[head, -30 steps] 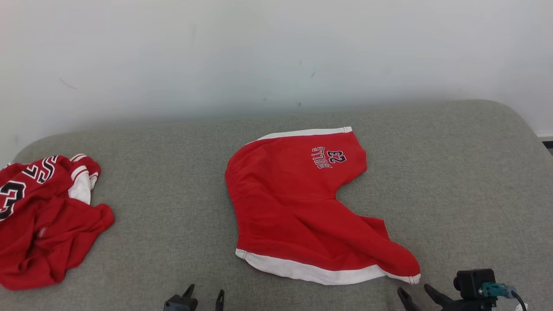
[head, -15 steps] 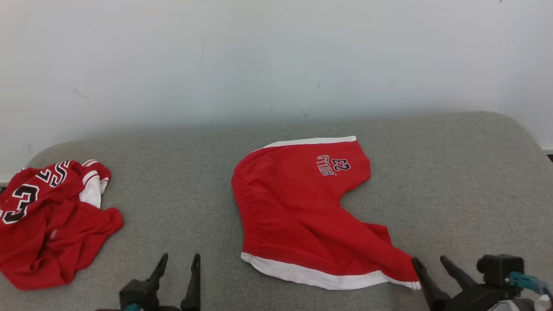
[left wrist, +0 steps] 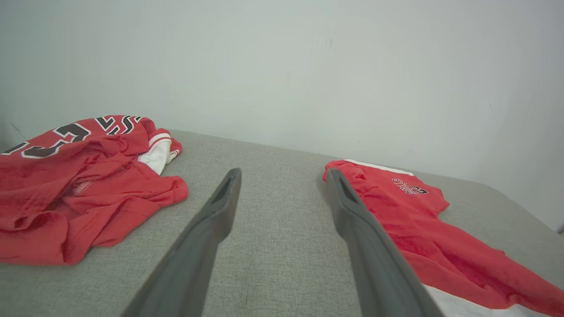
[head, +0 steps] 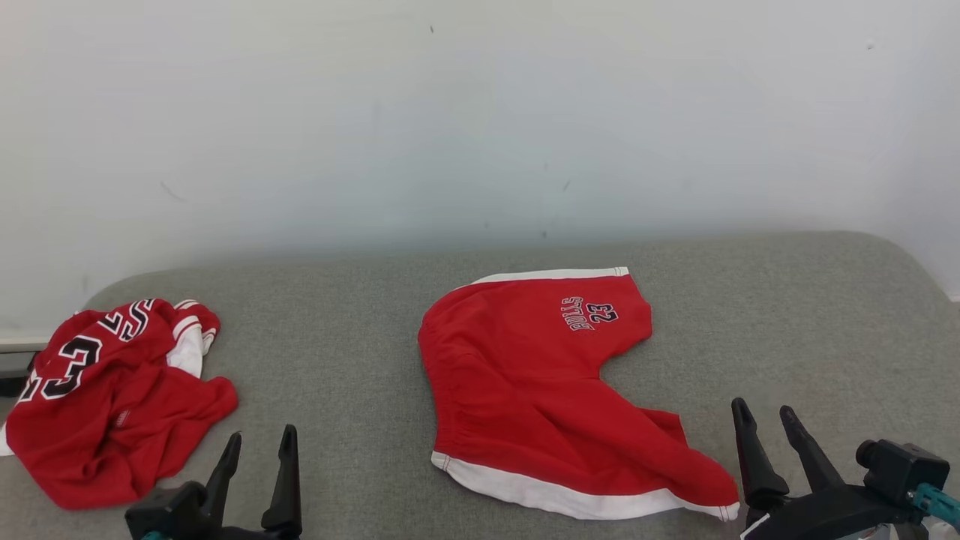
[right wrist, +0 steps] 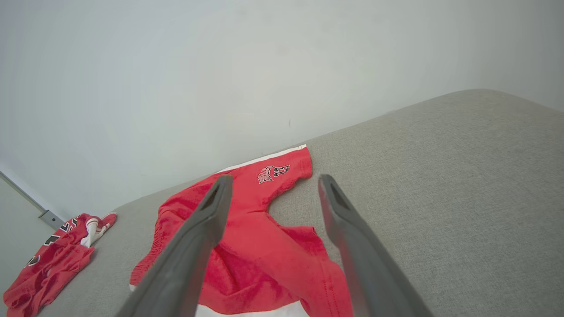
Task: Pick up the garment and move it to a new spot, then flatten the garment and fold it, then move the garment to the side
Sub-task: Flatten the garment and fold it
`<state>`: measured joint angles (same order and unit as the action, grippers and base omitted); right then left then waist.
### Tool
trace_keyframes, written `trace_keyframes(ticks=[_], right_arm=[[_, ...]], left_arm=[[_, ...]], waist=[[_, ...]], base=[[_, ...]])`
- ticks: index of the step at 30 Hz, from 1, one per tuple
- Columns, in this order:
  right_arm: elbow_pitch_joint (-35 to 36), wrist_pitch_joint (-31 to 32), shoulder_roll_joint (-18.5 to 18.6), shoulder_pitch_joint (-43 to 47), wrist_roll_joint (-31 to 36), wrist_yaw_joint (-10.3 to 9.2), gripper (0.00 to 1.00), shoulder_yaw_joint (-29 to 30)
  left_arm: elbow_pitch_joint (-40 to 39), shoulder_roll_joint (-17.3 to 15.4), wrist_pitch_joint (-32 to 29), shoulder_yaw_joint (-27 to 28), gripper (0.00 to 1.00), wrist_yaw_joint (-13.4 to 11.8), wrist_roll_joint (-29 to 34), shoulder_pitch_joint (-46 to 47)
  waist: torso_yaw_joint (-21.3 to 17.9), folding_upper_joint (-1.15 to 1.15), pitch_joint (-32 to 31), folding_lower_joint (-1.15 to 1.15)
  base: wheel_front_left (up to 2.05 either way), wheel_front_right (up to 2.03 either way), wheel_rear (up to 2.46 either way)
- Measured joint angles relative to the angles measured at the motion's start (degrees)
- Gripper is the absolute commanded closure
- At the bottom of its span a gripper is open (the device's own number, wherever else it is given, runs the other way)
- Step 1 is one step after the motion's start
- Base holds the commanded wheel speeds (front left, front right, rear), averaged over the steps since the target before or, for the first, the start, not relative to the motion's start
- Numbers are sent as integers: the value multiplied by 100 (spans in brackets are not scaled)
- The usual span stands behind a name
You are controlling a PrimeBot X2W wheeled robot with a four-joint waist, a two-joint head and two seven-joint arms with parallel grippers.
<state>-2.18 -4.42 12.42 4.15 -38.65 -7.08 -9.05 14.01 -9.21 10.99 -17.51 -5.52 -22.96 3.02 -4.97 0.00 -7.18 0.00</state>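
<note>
Red shorts [head: 525,390] read BULLS 23 (upside-down).

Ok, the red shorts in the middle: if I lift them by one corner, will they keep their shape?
Probably not: the red shorts lie limp with soft wrinkles near the lower leg, so they'd likely drape and hang. They look thin and light. Pushed, they'd probably bunch up rather than slide, given the textured grey cushion.
</note>
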Motion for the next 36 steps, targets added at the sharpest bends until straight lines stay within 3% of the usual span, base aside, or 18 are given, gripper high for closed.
trace_keyframes(ticks=[18,36], right_arm=[[-406,-479,-302,248,96,-5,0,520],[-500,-291,-254,252,233,-5,0,411]], left_arm=[[-784,-441,-937,25,0,-51,-101,-995],[-1305,-469,-1507,-122,0,-96,-5,-979]], waist=[[13,0,-154,0],[4,1,-11,0]], base=[[0,0,0],[0,0,0]])
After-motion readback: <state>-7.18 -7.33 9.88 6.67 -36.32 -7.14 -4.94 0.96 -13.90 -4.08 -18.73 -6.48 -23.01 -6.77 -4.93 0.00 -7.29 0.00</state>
